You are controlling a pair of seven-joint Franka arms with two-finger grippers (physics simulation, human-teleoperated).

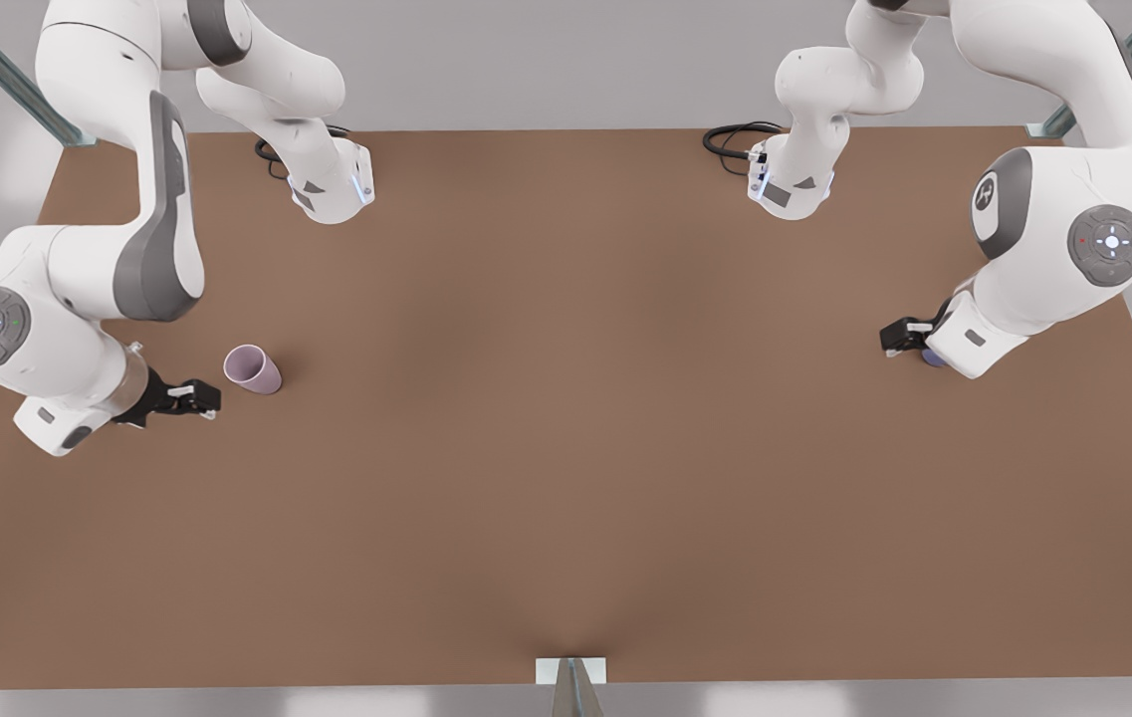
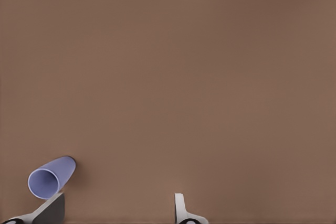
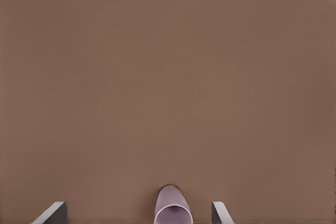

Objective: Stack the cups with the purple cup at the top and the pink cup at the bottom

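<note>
- On the front view's left, your right gripper [image 1: 202, 400] sits well above the bench [image 1: 566, 448], just beside the pink cup [image 1: 253, 369] and not touching it.
- The right wrist view shows that gripper's jaws spread wide, with the pink cup [image 3: 171, 206] below the two fingers [image 3: 51, 213] and neither pad on its wall.
- The pink cup stands upright and looks empty, its inside a shade darker.
- Since it is the base of the stack, it can stay put; I judge it needs only steadying.
- On the front view's right, your left gripper [image 1: 899, 337] is well above the bench, with the purple cup [image 1: 934, 357] peeking out from under the hand.
- In the left wrist view the purple cup [image 2: 51, 177] sits off to one side, below one finger [image 2: 50, 209], not centred; the jaws are spread and hold nothing.
- That cup also appears empty.
- To do this step well, shift the left gripper sideways and down until the purple cup sits midway between the jaws, then close on its wall below the rim. An off-centre pinch would likely tip so light a cup.
</note>
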